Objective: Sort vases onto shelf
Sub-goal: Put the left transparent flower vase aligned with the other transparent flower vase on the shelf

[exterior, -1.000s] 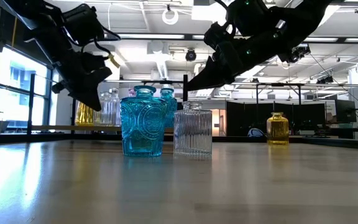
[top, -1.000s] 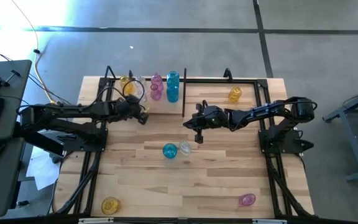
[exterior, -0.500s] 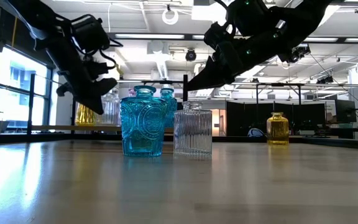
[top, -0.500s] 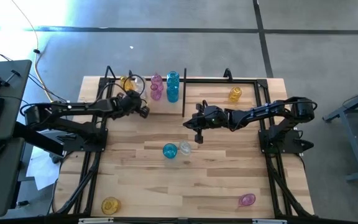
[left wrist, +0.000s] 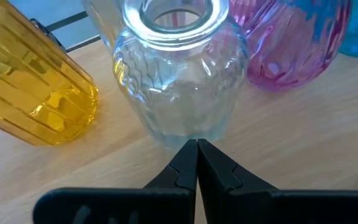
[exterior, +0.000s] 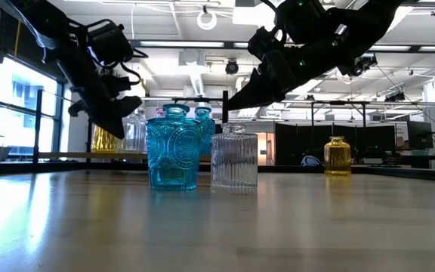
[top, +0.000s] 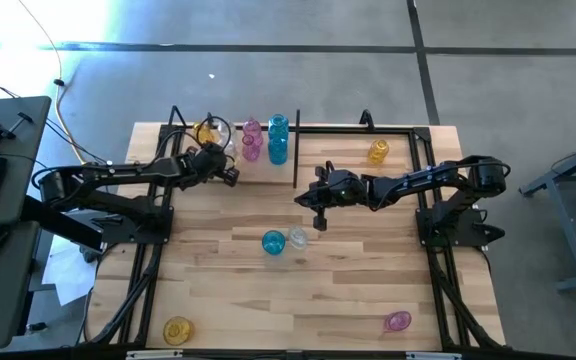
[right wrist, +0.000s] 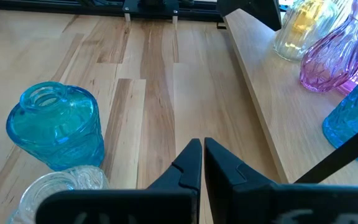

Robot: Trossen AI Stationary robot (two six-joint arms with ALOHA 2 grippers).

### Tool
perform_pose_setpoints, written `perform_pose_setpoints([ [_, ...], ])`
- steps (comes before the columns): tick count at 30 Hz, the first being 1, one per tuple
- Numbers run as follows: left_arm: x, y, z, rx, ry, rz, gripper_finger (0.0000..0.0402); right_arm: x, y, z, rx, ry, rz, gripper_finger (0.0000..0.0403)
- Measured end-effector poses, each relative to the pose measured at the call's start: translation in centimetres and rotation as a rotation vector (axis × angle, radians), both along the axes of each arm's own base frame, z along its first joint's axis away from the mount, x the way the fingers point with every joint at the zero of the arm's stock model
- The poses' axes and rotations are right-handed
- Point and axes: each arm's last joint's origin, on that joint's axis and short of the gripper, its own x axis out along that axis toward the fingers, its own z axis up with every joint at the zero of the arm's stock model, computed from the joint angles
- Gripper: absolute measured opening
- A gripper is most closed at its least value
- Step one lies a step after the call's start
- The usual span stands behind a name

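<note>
Left gripper [left wrist: 197, 151] crept forward; clear vase [left wrist: 179, 74] just beyond closed jaws.

Teal vase [exterior: 173, 148] beside clear vase [exterior: 234, 156]

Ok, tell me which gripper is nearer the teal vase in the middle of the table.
The right gripper. It hangs shut just beyond the teal vase, toward the shelf. The left gripper, also shut, is farther off by the clear vase on the shelf.
</note>
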Motion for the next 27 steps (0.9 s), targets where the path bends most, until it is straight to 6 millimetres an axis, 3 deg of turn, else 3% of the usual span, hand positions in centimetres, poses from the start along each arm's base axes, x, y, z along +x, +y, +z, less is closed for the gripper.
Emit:
perform_pose_setpoints([
  [12,-0.2,0.42,0.03,0.006,0.009,0.004,0.0,0.0,0.0,0.0,0.0,0.0,0.0,0.0],
  [20,-0.11,-0.2,0.15,-0.112,-0.057,-0.096,0.0,-0.01,-0.01,-0.02,0.01,0.002,-0.005,0.0],
  [27,0.13,0.52,0.16,-0.07,-0.076,-0.065,0.0,-0.01,0.0,-0.03,0.01,0.002,-0.005,0.0],
])
